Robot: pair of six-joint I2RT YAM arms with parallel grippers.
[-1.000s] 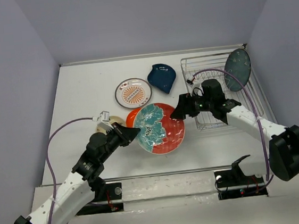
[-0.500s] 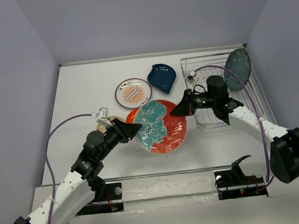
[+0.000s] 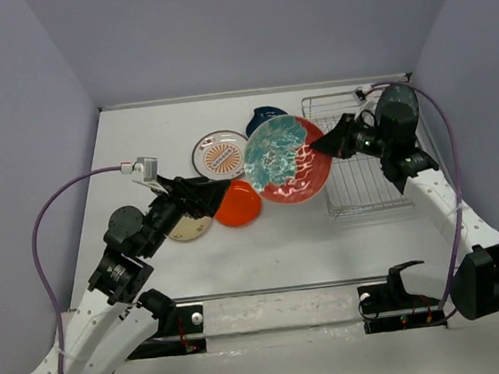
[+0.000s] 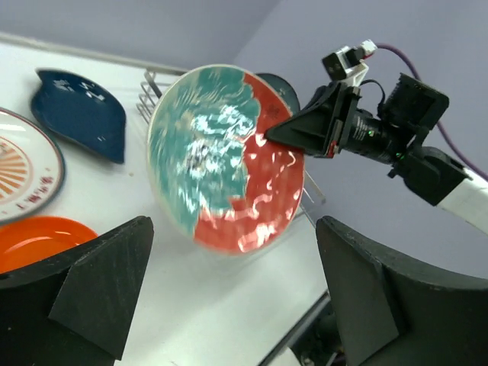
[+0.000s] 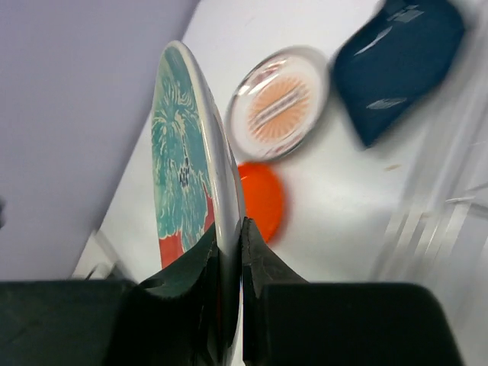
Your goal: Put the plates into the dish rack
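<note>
Honestly, nothing here I can actually read. The closest thing is the white-and-orange sunburst plate [image 3: 222, 155], sitting just left of the big teal-and-red plate [image 3: 287, 159]. It has a pale band across the middle of the sunburst with what looks like a line of small print, but it's too tiny and soft to make out from the top or the left wrist camera. The dark blue dish [image 4: 80, 110], left of the teal-and-red plate in the left wrist view, has a few pale marks, none legible.
</note>
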